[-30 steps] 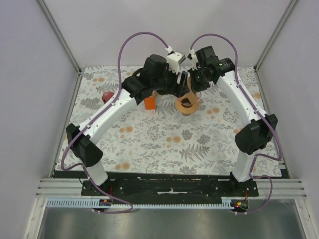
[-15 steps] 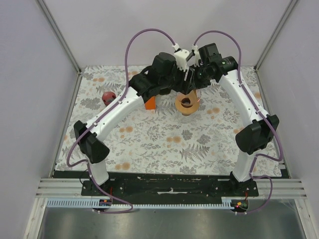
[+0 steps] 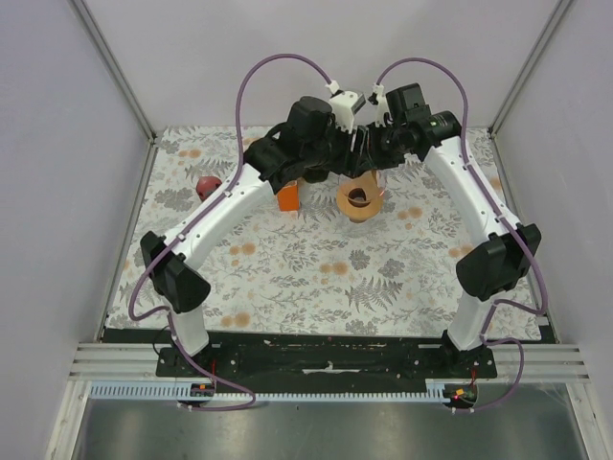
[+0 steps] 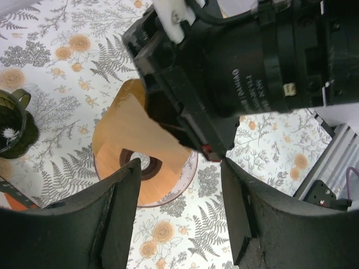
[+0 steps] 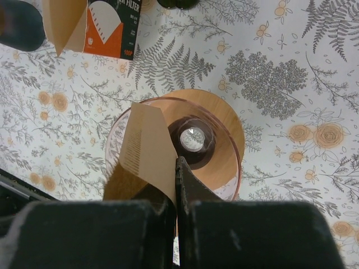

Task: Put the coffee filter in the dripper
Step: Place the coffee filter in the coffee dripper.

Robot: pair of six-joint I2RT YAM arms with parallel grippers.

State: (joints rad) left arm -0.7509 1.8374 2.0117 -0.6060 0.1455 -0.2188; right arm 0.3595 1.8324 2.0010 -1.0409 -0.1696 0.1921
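Observation:
The clear, amber-tinted dripper (image 3: 359, 200) stands at the back middle of the table; it also shows in the right wrist view (image 5: 207, 151) and the left wrist view (image 4: 143, 179). My right gripper (image 5: 175, 176) is shut on a brown paper coffee filter (image 5: 147, 148) and holds it just above the dripper's mouth. The filter also shows in the left wrist view (image 4: 132, 126). My left gripper (image 4: 179, 202) is open and empty, hovering above the dripper beside the right arm's wrist (image 4: 252, 61).
An orange box of coffee filters (image 3: 287, 196) stands left of the dripper, also in the right wrist view (image 5: 109, 28). A dark red cup (image 3: 207, 186) sits at far left. A dark glass cup (image 4: 14, 126) shows in the left wrist view.
Both wrists have risen and drawn back together above the dripper. The left arm has shifted right. The filter stays in the right gripper.

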